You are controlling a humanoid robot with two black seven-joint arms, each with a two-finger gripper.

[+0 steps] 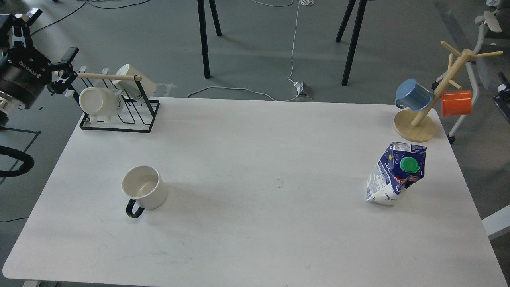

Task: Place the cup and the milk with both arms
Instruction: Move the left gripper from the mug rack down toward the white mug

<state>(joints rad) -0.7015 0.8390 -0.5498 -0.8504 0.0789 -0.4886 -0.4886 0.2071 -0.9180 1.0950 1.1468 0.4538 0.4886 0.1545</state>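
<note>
The cup [144, 192], cream-white with a black loop handle pointing toward me, stands upright on the white table [255, 167] at the left. The milk [396, 173], a dented blue and white carton with a green screw cap, stands upright on the right side of the table. My left gripper [53, 34] hangs off the table's far left corner, well above and behind the cup. Its two fingers are spread apart and nothing is between them. Its lower finger is close to the wooden rod of the rack. My right gripper is out of view.
A black wire rack [119, 119] with two white mugs sits at the table's far left corner. A wooden mug tree [414, 125] holding a blue mug [414, 94] and an orange mug [457, 103] stands at the far right corner, behind the milk.
</note>
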